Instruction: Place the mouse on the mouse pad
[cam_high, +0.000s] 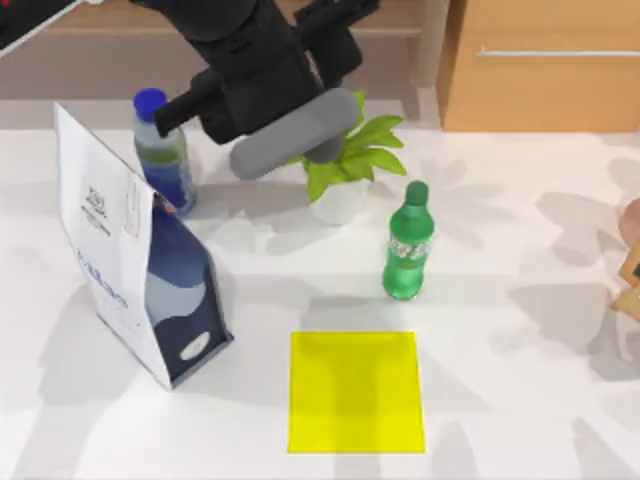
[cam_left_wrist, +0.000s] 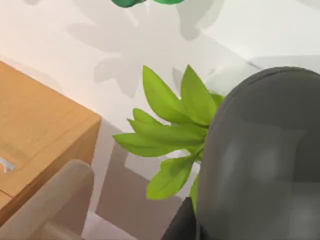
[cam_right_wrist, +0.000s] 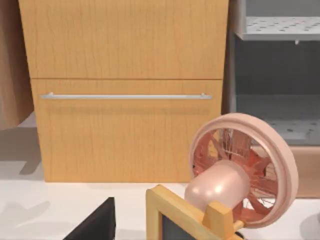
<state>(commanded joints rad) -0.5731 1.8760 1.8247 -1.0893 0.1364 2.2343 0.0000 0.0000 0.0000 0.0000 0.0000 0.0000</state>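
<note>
your left hand (cam_high: 300, 120) is clamped on the mouse (cam_high: 288, 137), high over the plant (cam_high: 345, 160). next, carry it toward the mouse pad (cam_high: 355, 392) on the worktop (cam_high: 500, 380) and lower it.

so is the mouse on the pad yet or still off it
Off it: the mouse is held by the left gripper, far from the mouse pad.

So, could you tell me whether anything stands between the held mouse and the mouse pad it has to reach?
The left gripper holds the grey mouse aloft at the table's rear, above the potted plant. The yellow mouse pad lies bare near the front edge. The green bottle stands upright between them, slightly right of a straight path, so it may crowd the descent.
</note>
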